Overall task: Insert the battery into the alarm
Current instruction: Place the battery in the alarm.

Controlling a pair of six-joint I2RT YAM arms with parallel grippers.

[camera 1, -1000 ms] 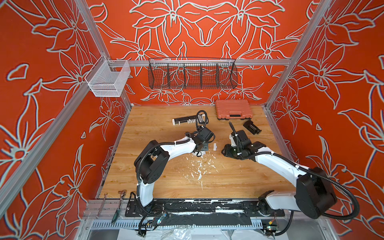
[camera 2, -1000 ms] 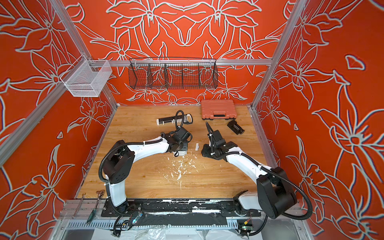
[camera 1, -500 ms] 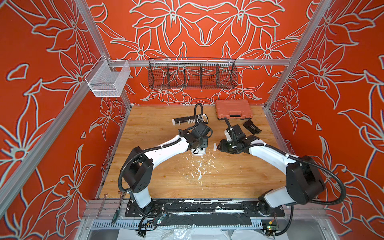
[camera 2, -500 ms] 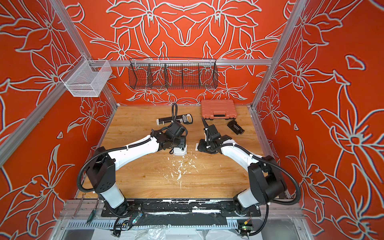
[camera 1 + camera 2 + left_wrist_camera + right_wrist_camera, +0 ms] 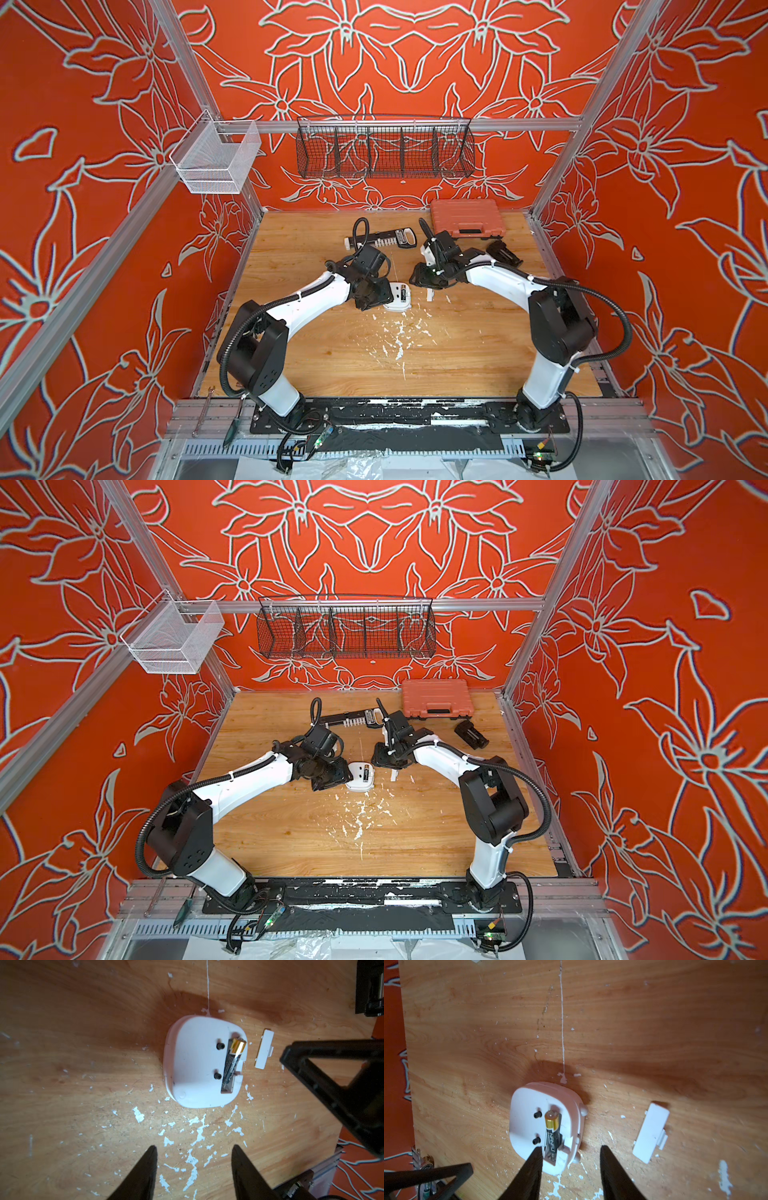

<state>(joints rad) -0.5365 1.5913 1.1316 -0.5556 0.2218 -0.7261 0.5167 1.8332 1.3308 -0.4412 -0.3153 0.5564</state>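
The white alarm [image 5: 193, 1064] [image 5: 527, 1126] lies face down on the wooden table, seen in both top views [image 5: 395, 301] [image 5: 357, 782]. The black battery [image 5: 232, 1064] [image 5: 552, 1134] with its gold end sits in the recess of the alarm's back, and the gold end looks slightly raised. My left gripper [image 5: 193, 1147] [image 5: 374, 297] is open and empty, just left of the alarm. My right gripper [image 5: 570, 1147] [image 5: 428, 279] is open too, hovering at the alarm's right edge and holding nothing.
A loose white battery cover [image 5: 263, 1049] [image 5: 651, 1132] lies on the table right of the alarm. At the back are an orange tool case [image 5: 465, 218], a long black-and-white tool [image 5: 382, 240] and a small black part [image 5: 503, 253]. White flecks [image 5: 397, 336] spot the wood.
The left gripper has drawn back to the alarm's left side, leaving the alarm's back uncovered. The right arm has moved in toward the alarm from the right.
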